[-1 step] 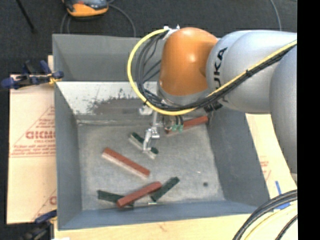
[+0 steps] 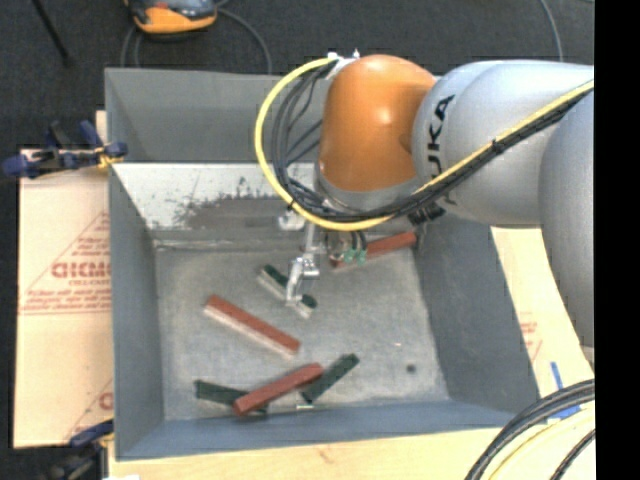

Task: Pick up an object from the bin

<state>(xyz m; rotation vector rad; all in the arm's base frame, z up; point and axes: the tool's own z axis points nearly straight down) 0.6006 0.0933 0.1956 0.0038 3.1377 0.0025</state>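
My gripper (image 2: 298, 276) hangs low in the middle of the bin, just below the orange dome on the wrist. It is directly over a short dark green stick (image 2: 303, 304) with a pale face, which lies slanted on the bin floor. Whether it touches the stick is unclear. A longer red-brown stick (image 2: 250, 326) lies just to the lower left, slanted the same way. Another red-brown stick (image 2: 392, 243) pokes out from under the arm at the right.
Near the front wall lies a small heap: a red-brown stick (image 2: 279, 388) crossed by a dark green stick (image 2: 331, 376), with another dark green one (image 2: 215, 391) to their right. The arm covers the bin's back right part.
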